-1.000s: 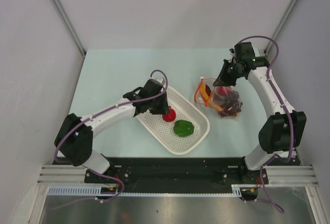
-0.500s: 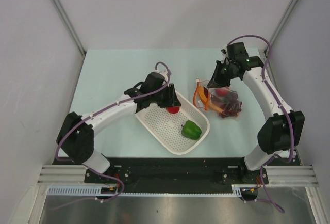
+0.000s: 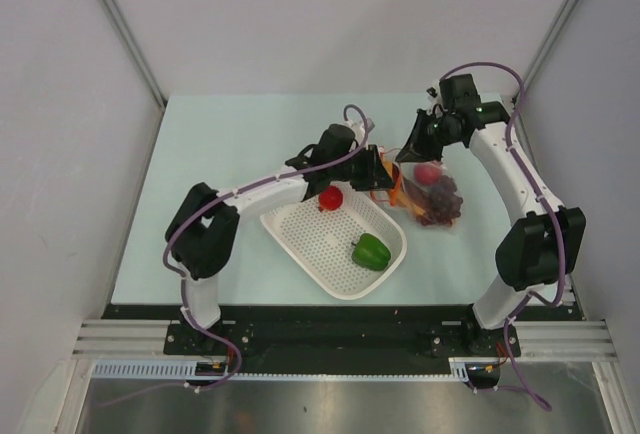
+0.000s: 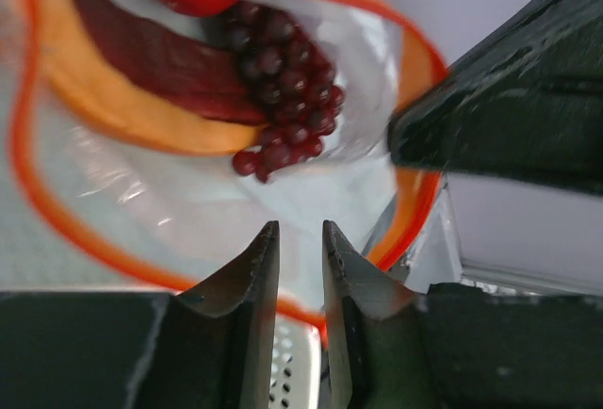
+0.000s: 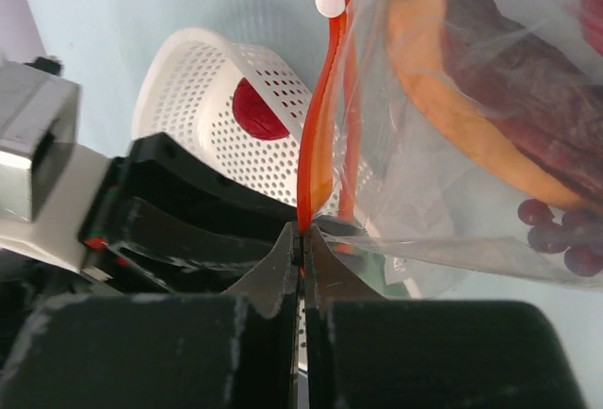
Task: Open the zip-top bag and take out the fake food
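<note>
Pale bench [image 3: 220, 154] is carrying the zip-top bag [image 3: 437, 202] at centre right — your right end effector [image 5: 301, 235] is pinching its orange strip [image 5: 316, 145], your left end effector [image 4: 300, 239] is hovering narrow at the mouth. A slipping strip risks collapsing the opening over the fake food [image 4: 283, 60].

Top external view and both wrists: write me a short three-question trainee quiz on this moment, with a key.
1. True or false: the green pepper lies in the white basket.
2. What does the right tool pinch? A) the basket rim B) the zip-top bag, at its orange strip C) the pepper
3. Fill in: the left tool faces the bag's open mouth, toward a dark bunch of ____.
Key: 1 true; 2 B; 3 grapes.
</note>
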